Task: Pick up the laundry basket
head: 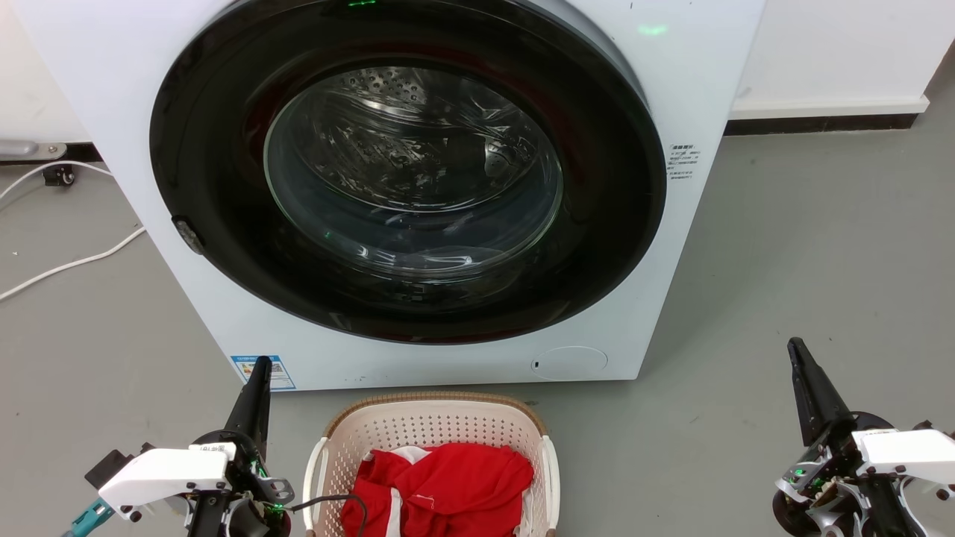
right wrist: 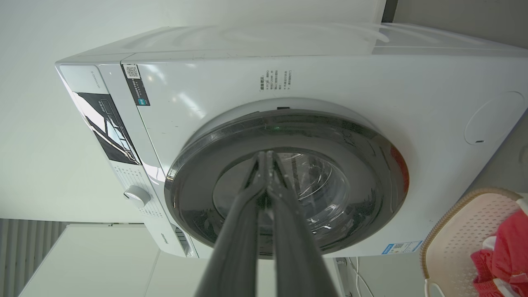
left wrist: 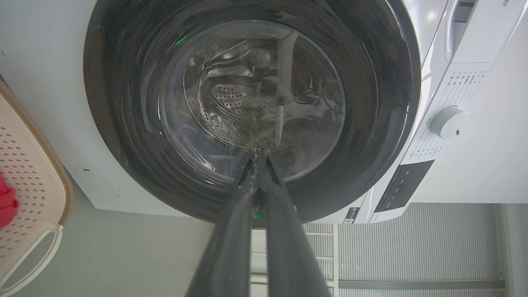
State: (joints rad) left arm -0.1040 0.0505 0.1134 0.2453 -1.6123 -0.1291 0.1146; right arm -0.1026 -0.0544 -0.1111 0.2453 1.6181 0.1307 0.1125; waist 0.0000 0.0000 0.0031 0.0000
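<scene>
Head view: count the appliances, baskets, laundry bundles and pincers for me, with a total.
Washing machine: 1
Laundry basket: 1
Red laundry bundle: 1
Pincers: 2, left pincer and right pincer, both shut
Total: 5

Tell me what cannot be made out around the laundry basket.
- Head view: the laundry basket is cut off at its near end by the bottom edge.
- Head view: the red garment hides the basket's floor.
- Head view: the sticker on the washing machine is too small to read.
- Left wrist view: the left edge cuts off most of the basket.
</scene>
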